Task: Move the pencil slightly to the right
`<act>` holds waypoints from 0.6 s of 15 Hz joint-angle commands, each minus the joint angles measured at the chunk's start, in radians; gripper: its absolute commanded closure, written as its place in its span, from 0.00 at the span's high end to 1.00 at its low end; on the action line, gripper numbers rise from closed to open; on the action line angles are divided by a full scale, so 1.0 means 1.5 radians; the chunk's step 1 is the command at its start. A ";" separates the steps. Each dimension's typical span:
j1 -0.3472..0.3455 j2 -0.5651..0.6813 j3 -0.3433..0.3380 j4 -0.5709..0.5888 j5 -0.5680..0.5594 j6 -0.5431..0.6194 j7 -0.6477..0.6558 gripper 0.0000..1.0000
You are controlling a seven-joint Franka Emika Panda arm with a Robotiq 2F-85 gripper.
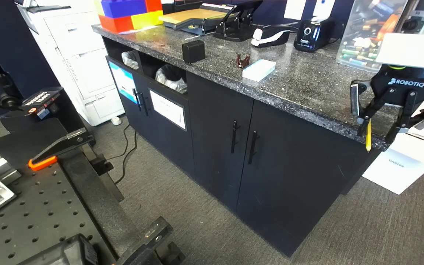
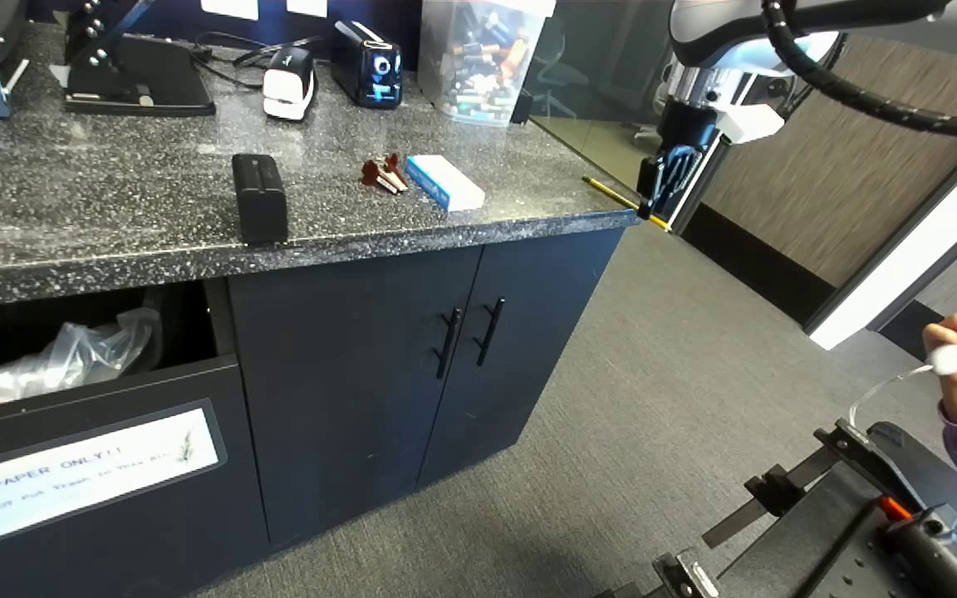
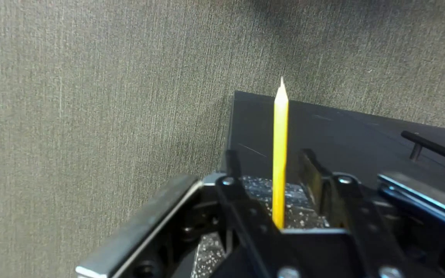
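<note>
The thin yellow pencil (image 1: 368, 136) lies at the right front corner of the speckled counter, its sharpened tip sticking out past the edge. It also shows in an exterior view (image 2: 610, 193) and in the wrist view (image 3: 280, 146), where its rear part is hidden behind the gripper. My gripper (image 1: 375, 134) is open and low at the counter edge, over the pencil. It also shows in an exterior view (image 2: 646, 208). In the wrist view the fingers (image 3: 270, 166) stand on either side of the pencil, with a visible gap on both sides.
On the counter (image 2: 520, 170) are a white-and-blue box (image 2: 445, 183), a brown clip (image 2: 385, 173), a black battery-like block (image 2: 260, 199), a stapler (image 2: 289, 83), a black device (image 2: 368, 66) and a clear bin of batteries (image 2: 483, 62). The counter edge drops to the floor.
</note>
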 commanded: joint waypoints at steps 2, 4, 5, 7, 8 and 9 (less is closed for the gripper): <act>-0.007 -0.014 0.005 0.001 0.001 -0.066 0.027 0.84; -0.020 -0.032 0.010 -0.010 0.015 -0.138 0.057 0.98; -0.030 -0.041 0.014 -0.012 0.021 -0.171 0.059 1.00; -0.052 -0.062 0.010 -0.017 0.013 -0.263 0.012 1.00; -0.069 -0.069 0.008 -0.018 0.009 -0.303 -0.022 1.00; -0.042 -0.034 0.004 0.008 0.003 -0.246 0.024 1.00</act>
